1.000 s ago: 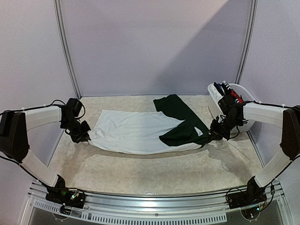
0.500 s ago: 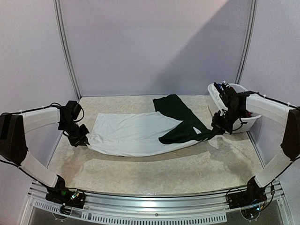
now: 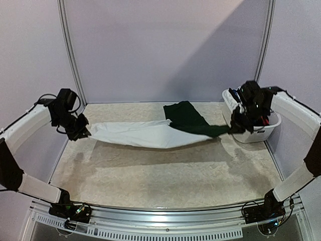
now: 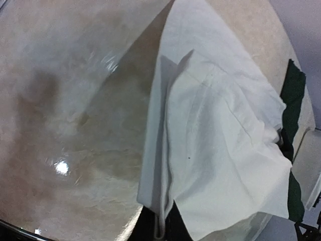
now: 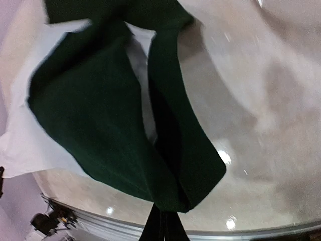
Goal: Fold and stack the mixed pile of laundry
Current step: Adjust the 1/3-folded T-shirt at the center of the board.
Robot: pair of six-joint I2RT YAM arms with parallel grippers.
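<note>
A white garment (image 3: 140, 134) hangs stretched above the table between my two grippers. My left gripper (image 3: 84, 132) is shut on its left edge; in the left wrist view the white fabric (image 4: 215, 150) bunches into the closed left gripper (image 4: 163, 231). A dark green piece (image 3: 188, 116) lies across the white garment's right end. My right gripper (image 3: 234, 128) is shut on this green piece (image 5: 95, 115), which folds into the closed right gripper (image 5: 165, 221). Whether the white cloth (image 5: 25, 145) is pinched there too I cannot tell.
A white plastic tub (image 3: 261, 133) stands at the back right, right behind my right gripper, with more dark and striped garments (image 3: 239, 94) in it. The beige table (image 3: 165, 170) lies below the hanging cloth. Vertical frame posts stand at the back corners.
Both grippers have risen almost straight up. The white and green cloth has come up off the table and now hangs taut between them.
</note>
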